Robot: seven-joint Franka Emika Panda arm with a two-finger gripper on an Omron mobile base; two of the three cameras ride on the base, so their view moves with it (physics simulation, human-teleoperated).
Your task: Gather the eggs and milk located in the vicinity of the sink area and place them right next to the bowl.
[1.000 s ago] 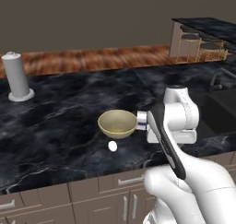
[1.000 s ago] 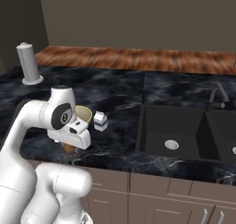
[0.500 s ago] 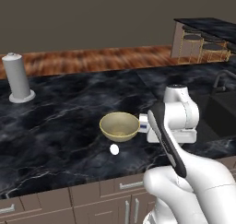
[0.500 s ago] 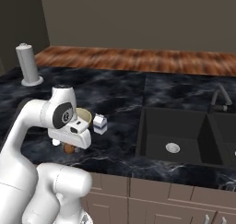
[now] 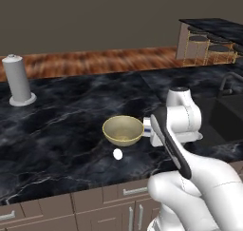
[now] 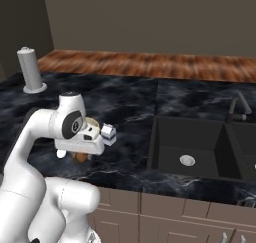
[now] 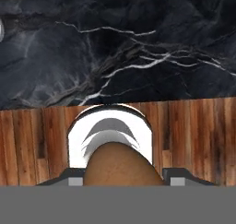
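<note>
My gripper [image 6: 81, 153] is shut on the reddish-brown egg [image 6: 81, 157], low over the counter near its front edge. In the hand view the brown egg [image 7: 119, 162] sits in the gripper [image 7: 119, 178] between the dark fingertips [image 7: 177, 177]. The white egg [image 5: 117, 154] lies on the counter just in front of the tan-gold bowl [image 5: 123, 130]. Right of the bowl [image 6: 92, 122] stands the milk carton [image 6: 108, 134], upright; its edge [image 5: 147, 125] peeks out from behind my arm. The black sink [image 6: 200, 147] lies to the right.
A tall grey cylinder [image 5: 18, 80] on a round base stands at the far left of the black marble counter [image 5: 71, 111]. A dark curved tap [image 6: 240, 104] rises behind the sink. Bar stools stand at the far right. Wooden floor lies beyond the counter.
The whole picture has shifted a little. My gripper stays shut on the brown egg beside the bowl, and the arm has barely moved.
</note>
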